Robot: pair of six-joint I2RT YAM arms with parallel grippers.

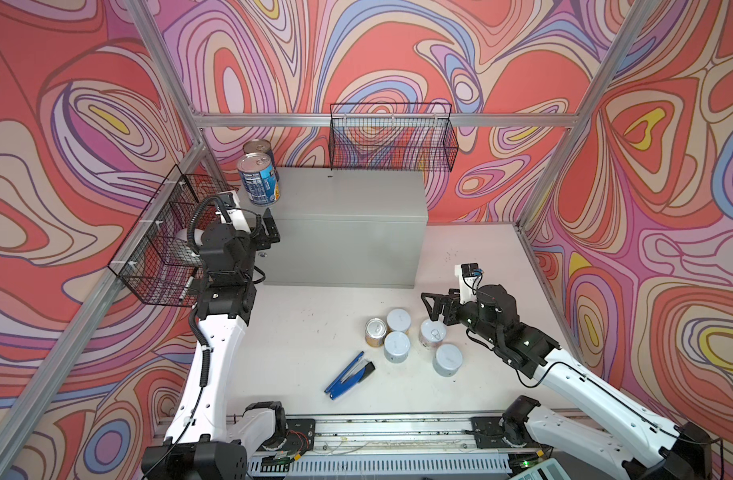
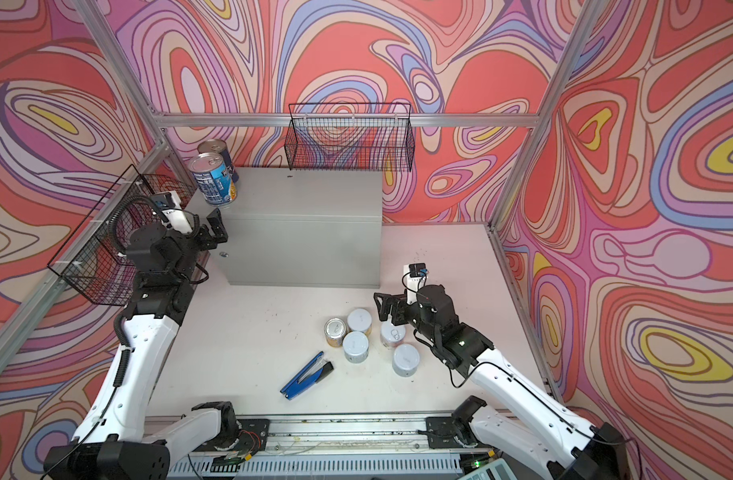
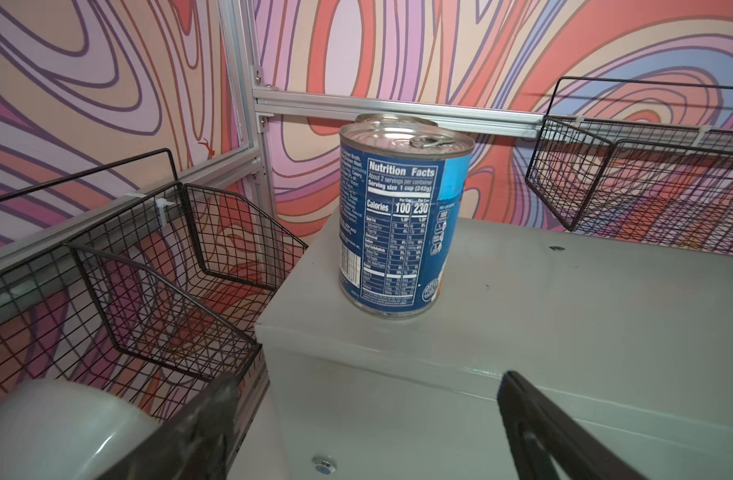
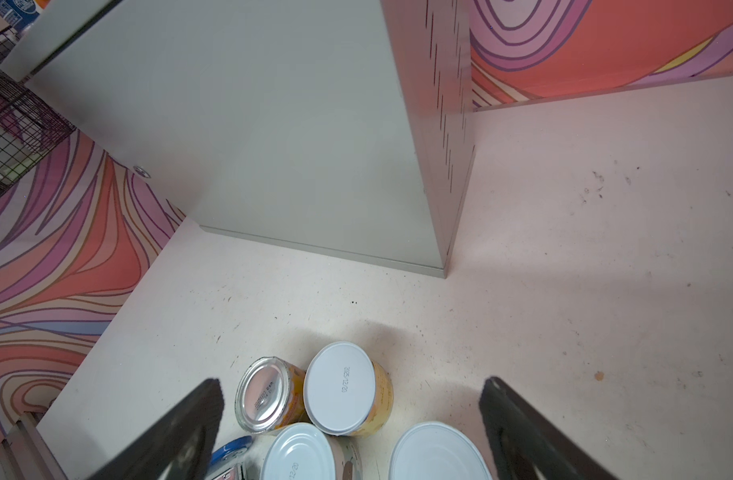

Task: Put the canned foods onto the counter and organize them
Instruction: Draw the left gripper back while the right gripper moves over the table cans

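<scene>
Two tall blue-labelled cans stand one behind the other on the far left corner of the grey counter [image 1: 348, 199] [image 3: 523, 316]: the front can [image 1: 258, 179] [image 3: 398, 224] and the back can [image 1: 259, 149]. My left gripper [image 1: 263, 230] [image 3: 369, 386] is open and empty at the counter's front left edge, short of the front can. On the table stand a small yellow-orange tin [image 1: 375, 331] [image 4: 269, 395] and several short white-lidded tins [image 1: 399, 319] [image 1: 396, 345] [image 1: 448, 359] [image 4: 340, 386]. My right gripper [image 1: 435, 307] [image 4: 351, 390] hovers open over that group, holding nothing.
A blue stapler [image 1: 350, 374] lies on the table, nearer the front than the tins. A black wire basket [image 1: 392, 137] hangs on the back wall above the counter. Another basket [image 1: 169, 237] on the left wall holds a white rounded object [image 3: 57, 428], close to my left arm.
</scene>
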